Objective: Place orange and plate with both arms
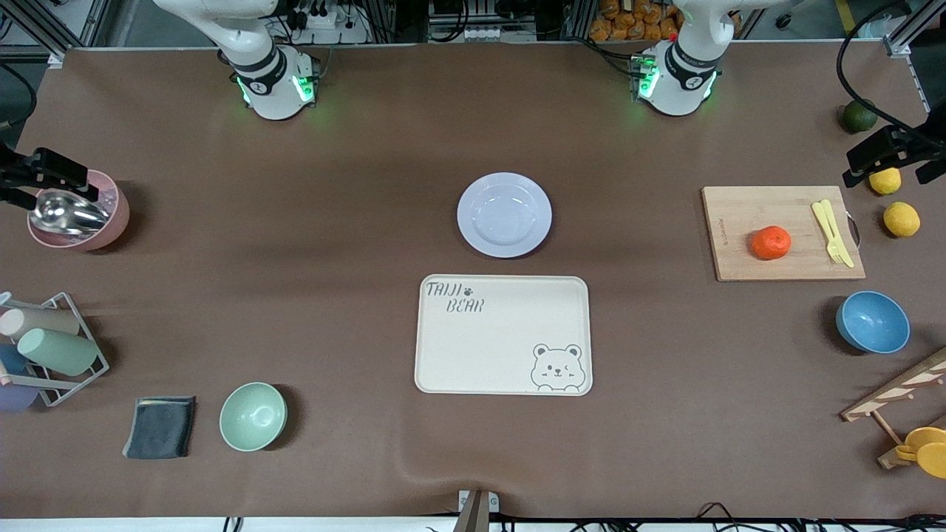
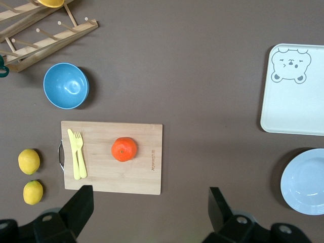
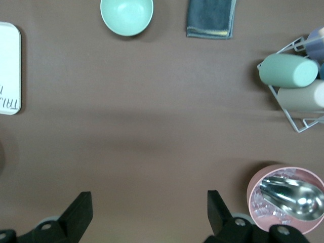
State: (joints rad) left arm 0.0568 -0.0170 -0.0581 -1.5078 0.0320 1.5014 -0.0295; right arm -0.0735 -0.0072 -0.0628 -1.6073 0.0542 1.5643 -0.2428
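Observation:
The orange (image 1: 771, 242) (image 2: 124, 149) lies on a wooden cutting board (image 1: 783, 233) (image 2: 111, 157) toward the left arm's end of the table. The pale lavender plate (image 1: 504, 214) (image 2: 304, 182) sits empty at the table's middle. My left gripper (image 1: 898, 159) (image 2: 150, 207) hangs open high over the table beside the board, holding nothing. At the right arm's end, my right gripper (image 1: 37, 181) (image 3: 149, 210) is open and empty, up over bare table next to a pink bowl (image 1: 81, 214) (image 3: 286, 197).
A cream bear tray (image 1: 502, 347) lies nearer the camera than the plate. A yellow fork and knife (image 1: 833, 231) rest on the board. Two lemons (image 1: 902, 219), a dark green fruit (image 1: 859, 116), a blue bowl (image 1: 872, 321), a green bowl (image 1: 253, 416), a cloth (image 1: 160, 427) and a cup rack (image 1: 52, 347) ring the edges.

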